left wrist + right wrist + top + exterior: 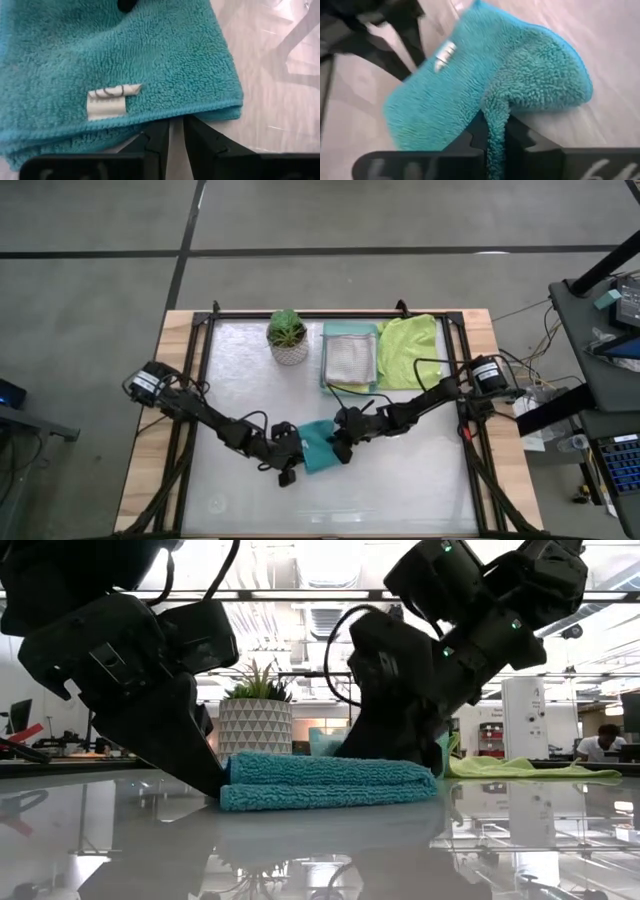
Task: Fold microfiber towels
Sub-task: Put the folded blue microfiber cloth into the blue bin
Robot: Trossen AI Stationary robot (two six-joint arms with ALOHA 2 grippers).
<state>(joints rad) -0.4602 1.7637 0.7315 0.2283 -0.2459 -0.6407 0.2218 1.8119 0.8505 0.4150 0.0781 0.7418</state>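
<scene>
Near the middle of the table (240,480), the folded teal towel (318,444) lay between both grippers, the right gripper (495,131) pinched shut on one edge and the left gripper (176,131) nearly closed at the opposite edge.

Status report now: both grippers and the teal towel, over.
Right gripper shut on teal towel, pinching its edge. Left gripper at towel's other edge, fingers nearly together, grip not confirmed. Towel folded double on table. Nothing in the way.

No legible text anywhere; white tag (107,101) on teal towel (115,60) unreadable.
</scene>
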